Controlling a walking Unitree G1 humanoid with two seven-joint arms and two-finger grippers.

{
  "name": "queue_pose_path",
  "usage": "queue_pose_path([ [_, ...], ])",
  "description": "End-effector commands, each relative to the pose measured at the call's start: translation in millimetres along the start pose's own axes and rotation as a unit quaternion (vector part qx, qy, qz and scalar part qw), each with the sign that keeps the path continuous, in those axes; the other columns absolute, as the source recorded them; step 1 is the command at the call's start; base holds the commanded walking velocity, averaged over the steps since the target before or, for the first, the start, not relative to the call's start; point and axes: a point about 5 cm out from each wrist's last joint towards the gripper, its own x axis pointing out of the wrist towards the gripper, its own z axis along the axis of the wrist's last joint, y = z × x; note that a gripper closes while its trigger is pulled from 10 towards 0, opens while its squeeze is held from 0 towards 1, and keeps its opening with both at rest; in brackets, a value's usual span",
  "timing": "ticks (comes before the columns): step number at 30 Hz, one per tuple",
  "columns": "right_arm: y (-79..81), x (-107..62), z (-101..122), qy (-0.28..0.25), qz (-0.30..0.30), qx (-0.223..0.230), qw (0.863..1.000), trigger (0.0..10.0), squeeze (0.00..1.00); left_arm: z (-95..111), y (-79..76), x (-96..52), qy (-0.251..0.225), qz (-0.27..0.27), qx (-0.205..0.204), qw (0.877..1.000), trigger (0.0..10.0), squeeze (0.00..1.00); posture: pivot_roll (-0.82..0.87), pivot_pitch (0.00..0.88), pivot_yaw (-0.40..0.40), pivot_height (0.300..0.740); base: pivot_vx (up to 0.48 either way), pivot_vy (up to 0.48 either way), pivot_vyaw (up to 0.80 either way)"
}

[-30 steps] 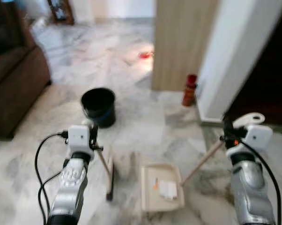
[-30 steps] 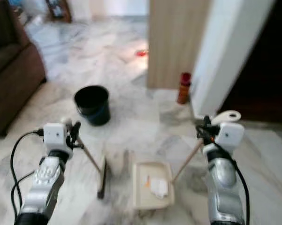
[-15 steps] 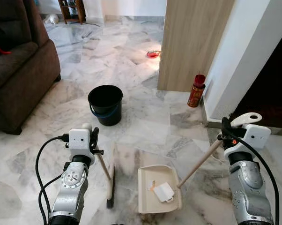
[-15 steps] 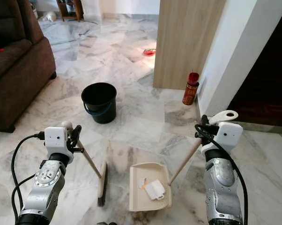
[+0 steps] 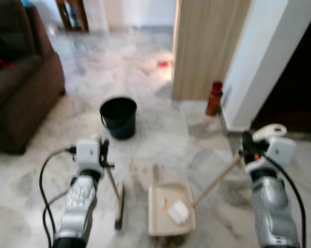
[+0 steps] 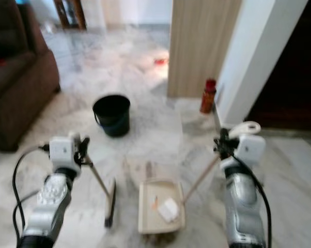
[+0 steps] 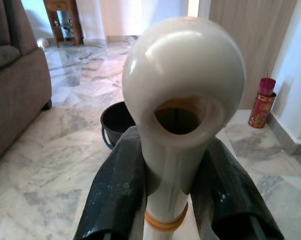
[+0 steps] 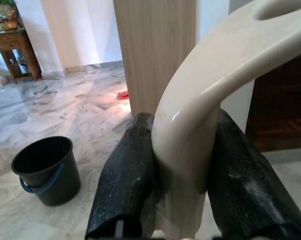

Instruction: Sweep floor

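Observation:
My left gripper (image 5: pixel 102 154) is shut on the cream top of a broom handle (image 7: pixel 178 115). The broom (image 5: pixel 118 206) slants down to the marble floor, its head resting just left of the dustpan. My right gripper (image 5: pixel 246 150) is shut on the curved cream dustpan handle (image 8: pixel 205 95). Its wooden stick runs down to the cream dustpan (image 5: pixel 168 216) lying flat on the floor between my arms. White paper scraps (image 5: pixel 179 212) and a small orange bit lie in the pan. A black bucket (image 5: pixel 119 117) stands on the floor beyond the broom.
A brown sofa (image 5: pixel 21 98) fills the left side. A wooden panel (image 5: pixel 207 46) and white wall corner (image 5: pixel 256 62) rise ahead on the right, with a red can (image 5: pixel 214 98) at their foot. A dark doorway (image 5: pixel 297 77) is at far right. Open marble floor stretches ahead.
The whole picture has shifted and blurred, so the camera moved. Both grippers keep their hold, and broom and dustpan stay in the same place between my arms.

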Motion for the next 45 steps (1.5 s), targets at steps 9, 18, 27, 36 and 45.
queue_pose_path([
  [9,5.3,3.6,10.3,-0.026,0.014,0.005,1.0,10.0,0.0,12.9,1.1,2.7,-0.029,0.004,0.008,1.0,10.0,0.0,0.0,0.076,0.01,0.74,0.0,0.0,0.8],
  [18,5.6,3.8,9.8,-0.025,0.014,0.007,1.0,10.0,0.0,12.9,2.7,2.8,-0.028,0.007,0.008,1.0,10.0,0.0,0.0,0.08,0.011,0.74,0.0,0.0,0.78],
  [27,5.5,4.4,8.6,-0.022,0.007,0.02,1.0,10.0,0.0,12.7,4.3,3.2,-0.025,0.009,0.011,1.0,10.0,0.0,0.0,0.081,0.012,0.74,0.0,0.0,0.0],
  [36,4.9,5.4,10.0,-0.024,0.002,0.027,0.999,10.0,0.0,12.5,5.0,2.8,-0.024,0.011,0.011,1.0,10.0,0.0,0.0,0.081,0.012,0.74,0.289,0.0,-0.09],
  [45,6.0,5.6,11.5,-0.03,0.004,0.026,0.999,10.0,0.0,12.6,4.5,3.0,-0.025,0.009,0.01,1.0,10.0,0.0,0.0,0.082,0.012,0.74,0.334,0.0,-0.27],
])
